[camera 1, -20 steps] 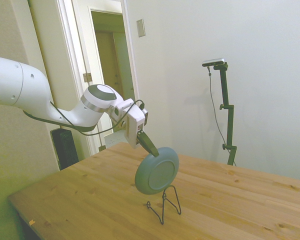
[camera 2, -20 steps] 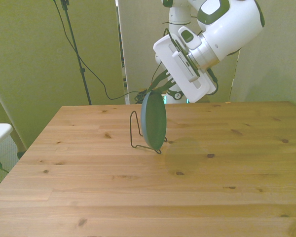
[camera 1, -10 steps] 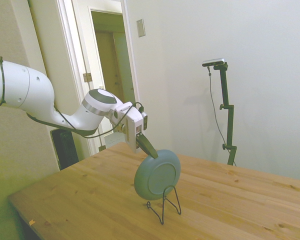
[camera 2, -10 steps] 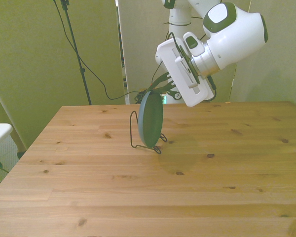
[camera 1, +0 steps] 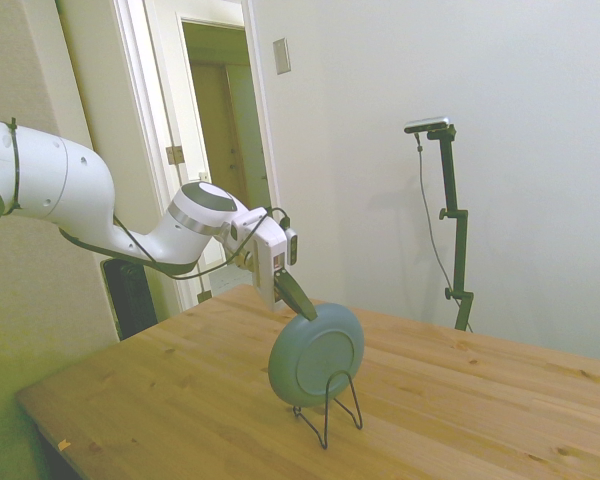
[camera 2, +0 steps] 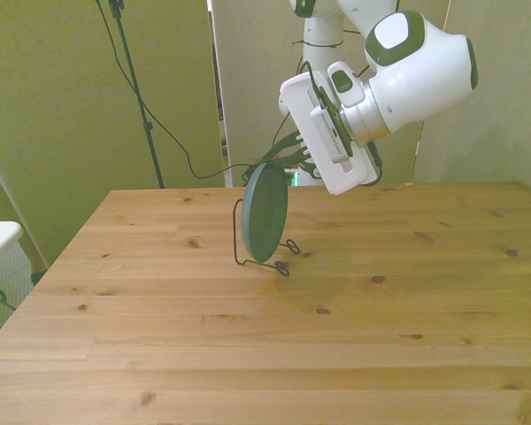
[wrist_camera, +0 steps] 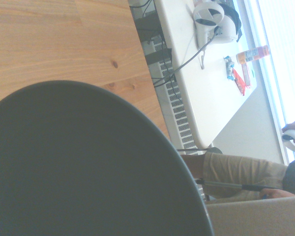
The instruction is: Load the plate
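jaws [camera 1: 298,297] pinch the plate [camera 1: 317,353] by its top rim, its lower edge crossed by the wire stand [camera 1: 329,411].

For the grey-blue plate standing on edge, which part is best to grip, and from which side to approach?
Probably the top rim of the plate, approached from above. It stands almost upright in the wire stand, which blocks its lower edge, and the thin raised rim suits a pinch. The end effector already holds it there.

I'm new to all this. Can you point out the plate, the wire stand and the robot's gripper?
plate [camera 1: 318,354]: side view, middle of its round face.
wire stand [camera 1: 326,421]: side view, its front loop below the plate.
gripper [camera 1: 302,303]: side view, dark fingertips at the plate's upper rim.
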`<state>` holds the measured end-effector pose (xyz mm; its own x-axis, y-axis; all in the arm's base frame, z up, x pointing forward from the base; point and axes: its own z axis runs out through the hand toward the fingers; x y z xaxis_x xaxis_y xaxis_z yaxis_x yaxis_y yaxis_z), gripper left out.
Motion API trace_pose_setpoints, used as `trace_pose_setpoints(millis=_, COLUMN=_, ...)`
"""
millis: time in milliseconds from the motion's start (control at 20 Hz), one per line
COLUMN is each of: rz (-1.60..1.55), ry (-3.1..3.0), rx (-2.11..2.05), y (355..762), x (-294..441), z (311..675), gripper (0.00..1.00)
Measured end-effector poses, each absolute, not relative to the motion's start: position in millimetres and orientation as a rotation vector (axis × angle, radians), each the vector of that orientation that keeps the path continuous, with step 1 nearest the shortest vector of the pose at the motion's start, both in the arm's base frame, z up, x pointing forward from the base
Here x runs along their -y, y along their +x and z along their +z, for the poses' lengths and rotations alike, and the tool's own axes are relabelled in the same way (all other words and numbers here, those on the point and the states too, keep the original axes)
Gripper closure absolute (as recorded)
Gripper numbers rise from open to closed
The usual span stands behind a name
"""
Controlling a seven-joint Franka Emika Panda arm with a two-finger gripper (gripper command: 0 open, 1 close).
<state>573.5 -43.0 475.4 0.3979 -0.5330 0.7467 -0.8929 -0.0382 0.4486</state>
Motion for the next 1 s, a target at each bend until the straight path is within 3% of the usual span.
trace_pose_setpoints(millis=900, rz=0.453, ry=1.667, rx=1.255, y=571, x=53, z=451, gripper=1.0)
trace_pose_setpoints(millis=950, rz=0.457, ry=1.663, rx=1.255, y=570, x=53, z=451, gripper=0.0)
trace_pose_setpoints(millis=1000, rz=0.462, ry=1.66, rx=1.257, y=571, x=53, z=451, gripper=0.0)
